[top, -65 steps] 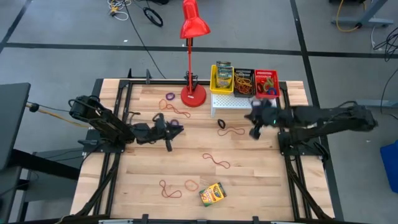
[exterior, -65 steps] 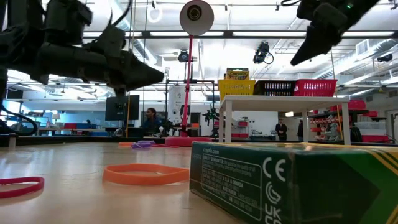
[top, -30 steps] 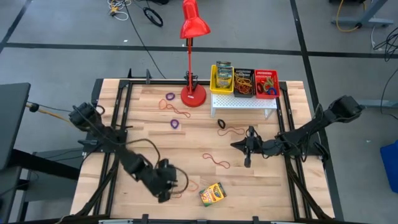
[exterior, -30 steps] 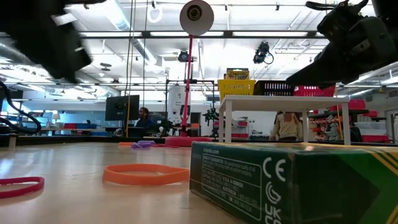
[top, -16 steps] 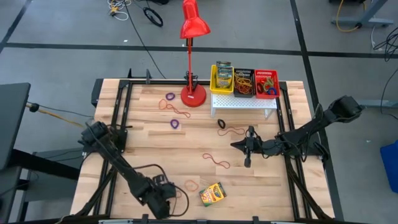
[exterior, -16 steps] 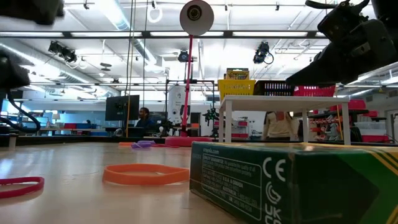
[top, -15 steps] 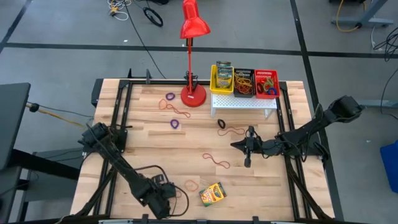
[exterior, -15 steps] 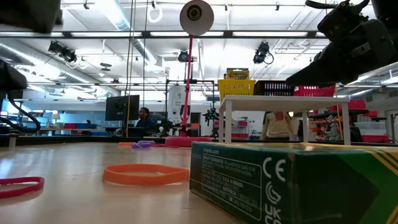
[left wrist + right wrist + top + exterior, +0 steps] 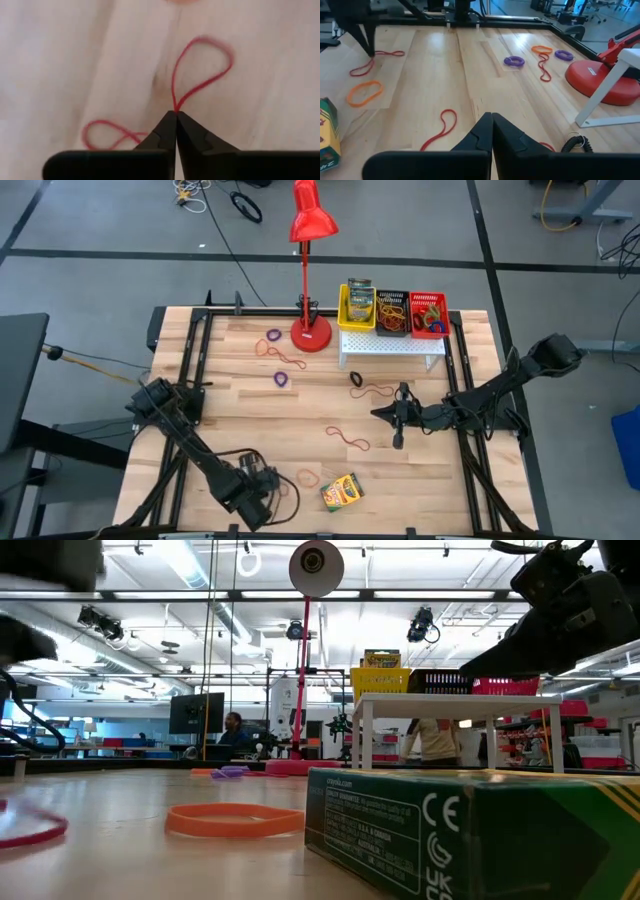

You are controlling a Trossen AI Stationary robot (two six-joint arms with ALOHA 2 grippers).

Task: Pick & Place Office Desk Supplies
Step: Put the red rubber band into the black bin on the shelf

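lamp: tall red desk lamp (image 9: 311, 225), round base on wooden table (image 9: 420, 470)
stand: white perforated stand (image 9: 390, 346) beside lamp base
bins: yellow, black, red baskets (image 9: 393, 301) on stand
background: person (image 9: 436, 743) behind table

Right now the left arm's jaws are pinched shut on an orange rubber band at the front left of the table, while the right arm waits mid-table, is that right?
Not quite: the colour is wrong. The left wrist view shows the left gripper with its jaws shut on a thin red rubber band, not an orange one. The orange band lies loose nearby in the high view. The rest holds: the right gripper waits mid-table.
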